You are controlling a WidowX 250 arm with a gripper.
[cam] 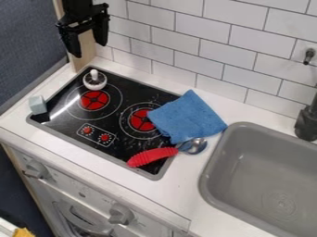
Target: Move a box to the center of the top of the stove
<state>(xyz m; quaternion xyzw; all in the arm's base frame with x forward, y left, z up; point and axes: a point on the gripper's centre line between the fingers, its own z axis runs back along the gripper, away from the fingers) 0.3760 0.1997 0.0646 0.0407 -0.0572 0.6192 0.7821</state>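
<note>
The small pale box (pixel 38 105) sits at the left edge of the stove (pixel 113 116). Its long side seems to run far to near, but whether it stands or lies is hard to tell. The claw (pixel 88 46) hangs high at the far left, fingers apart. From it, the box is down, left and nearer.
</note>
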